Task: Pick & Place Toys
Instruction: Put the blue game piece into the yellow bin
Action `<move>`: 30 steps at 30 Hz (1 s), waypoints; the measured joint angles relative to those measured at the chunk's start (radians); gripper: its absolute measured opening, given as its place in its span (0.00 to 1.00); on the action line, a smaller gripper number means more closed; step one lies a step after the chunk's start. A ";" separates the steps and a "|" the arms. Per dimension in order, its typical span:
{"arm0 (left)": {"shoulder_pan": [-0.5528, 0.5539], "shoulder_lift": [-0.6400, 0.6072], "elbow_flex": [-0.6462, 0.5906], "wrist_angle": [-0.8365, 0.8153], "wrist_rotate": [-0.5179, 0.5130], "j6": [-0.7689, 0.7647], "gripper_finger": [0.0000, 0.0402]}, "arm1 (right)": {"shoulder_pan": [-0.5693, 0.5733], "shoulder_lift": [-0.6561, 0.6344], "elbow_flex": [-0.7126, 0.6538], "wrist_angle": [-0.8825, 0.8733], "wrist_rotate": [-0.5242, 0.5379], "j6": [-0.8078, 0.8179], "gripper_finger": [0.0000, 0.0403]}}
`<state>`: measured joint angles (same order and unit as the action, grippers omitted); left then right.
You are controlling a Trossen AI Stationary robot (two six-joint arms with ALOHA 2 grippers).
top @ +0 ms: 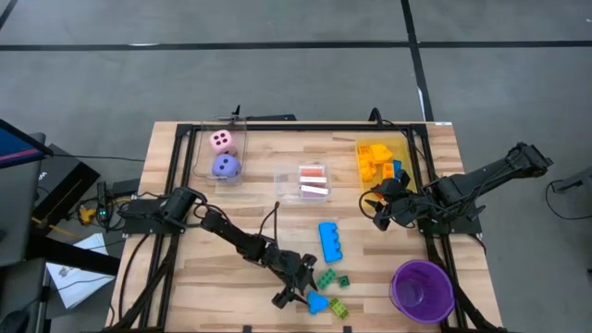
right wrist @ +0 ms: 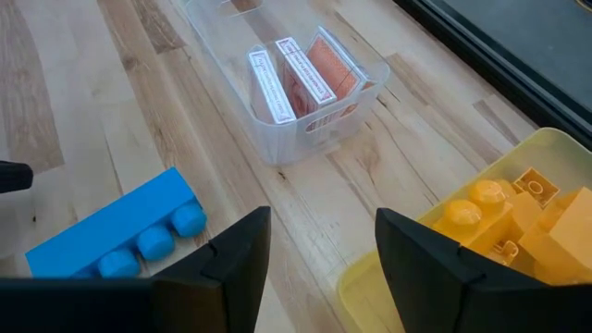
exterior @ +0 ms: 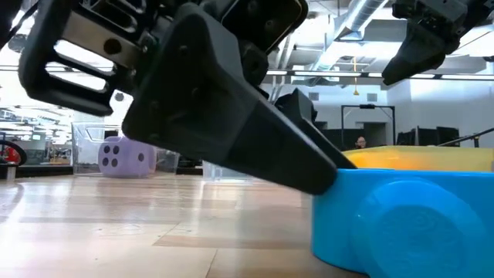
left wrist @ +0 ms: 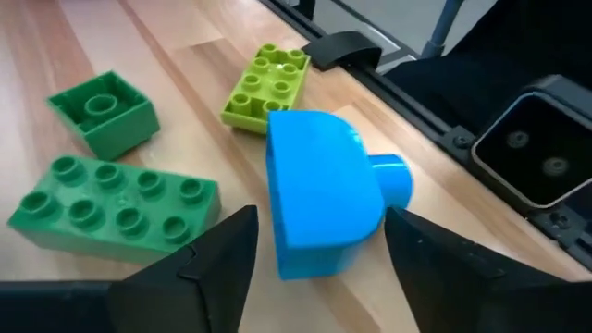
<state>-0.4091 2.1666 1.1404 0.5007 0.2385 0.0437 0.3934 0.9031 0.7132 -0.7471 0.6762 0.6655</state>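
My left gripper (top: 298,289) is open near the table's front edge. Its two fingers (left wrist: 222,254) stand on either side of a blue rounded brick (left wrist: 324,194) that lies on the table. Beside it lie two green bricks (left wrist: 111,208) and a lime brick (left wrist: 266,83). A long blue brick (top: 331,240) lies mid-table. My right gripper (top: 377,205) is open and empty above the table, between that brick (right wrist: 120,236) and the yellow bin (right wrist: 407,268) of yellow and orange bricks. A pink die (top: 221,141) and a purple die (top: 226,166) sit in a clear bin. My left gripper comes at the blue rounded brick slanting down from the table's left side, one finger on each side of it. In the low view one fingertip (exterior: 309,174) ends at the brick's upper corner (exterior: 347,176). I cannot tell whether it touches. The brick rests on the table.
A clear bin with pink-backed cards (top: 313,181) stands mid-table. A round purple cup (top: 423,289) stands at the front right. The table's front edge and dark frame (left wrist: 444,139) lie just beyond the lime brick.
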 joint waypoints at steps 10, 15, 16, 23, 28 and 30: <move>0.005 0.000 0.000 0.005 0.004 0.001 0.43 | 0.000 0.000 0.000 0.000 0.000 0.000 0.47; 0.014 0.000 0.000 0.010 0.003 0.001 0.29 | 0.000 0.000 0.000 0.000 -0.003 0.000 0.47; 0.016 0.000 0.000 0.007 0.003 0.001 0.26 | 0.000 0.000 0.000 0.000 -0.003 0.000 0.47; 0.024 0.000 0.000 0.008 0.003 0.003 0.05 | 0.000 0.000 0.000 0.000 -0.007 0.000 0.47; 0.024 0.000 0.000 -0.001 0.003 0.009 0.02 | 0.000 0.000 0.000 0.000 -0.008 0.007 0.47; 0.024 0.000 0.000 -0.013 0.003 0.010 0.03 | 0.000 0.000 0.000 0.000 -0.008 0.008 0.47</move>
<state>-0.3855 2.1666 1.1404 0.4876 0.2417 0.0536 0.3935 0.9031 0.7132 -0.7475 0.6685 0.6731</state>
